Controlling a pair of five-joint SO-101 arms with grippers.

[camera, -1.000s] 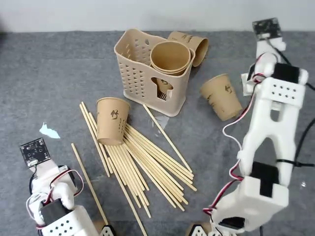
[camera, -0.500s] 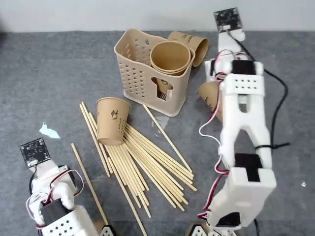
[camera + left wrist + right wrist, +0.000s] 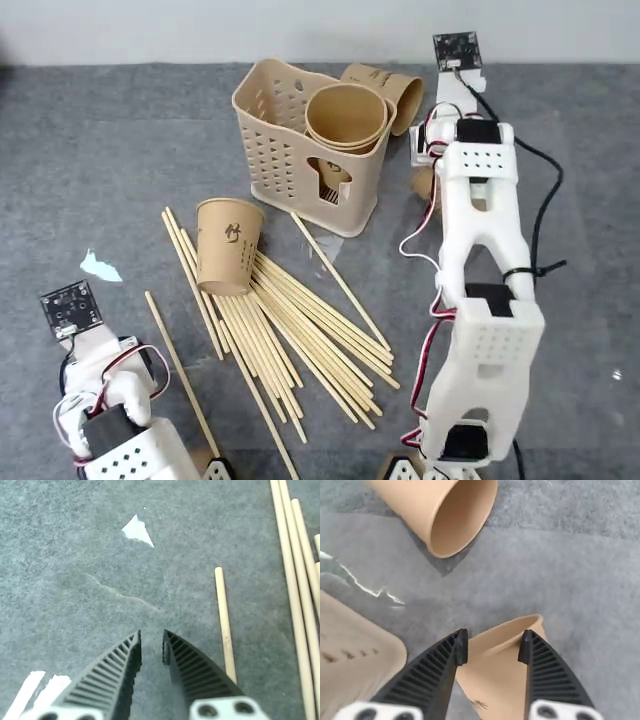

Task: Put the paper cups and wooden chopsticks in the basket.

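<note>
**Stock at the basket: cups partly in, chopsticks all out**

1. Right arm, stretched across the table to the far side beside the basket. The right gripper (image 3: 492,647) is held moderately wide, its jaws set to either side of the mouth of a cup lying on its side (image 3: 505,675). Contact cannot be confirmed, and nothing is judged to be lifted.
2. Left arm, at the near corner of the table. The left gripper (image 3: 151,639) is nearly closed with only a narrow gap, and nothing is held. It is poised over bare mat.
3. Basket (image 3: 270,165), standing upright at the far middle of the table.
4. Nested cups (image 3: 346,115), at least two, seated in the basket. These are counted as done.
5. Cups outside the basket, three in all, counted as outstanding:
   - the one at the right gripper
   - one on its side behind the basket (image 3: 395,90)
   - one lying on its side on the chopsticks (image 3: 228,245)
6. Wooden chopsticks (image 3: 300,340), fanned on the mat in front of the basket. None is seen inside it, so all are outstanding.
7. Single stray chopstick (image 3: 180,365), apart from the pile and near the left arm.
8. Paper scrap (image 3: 100,266), on the mat and not part of the task.

The task is judged under half complete.
</note>
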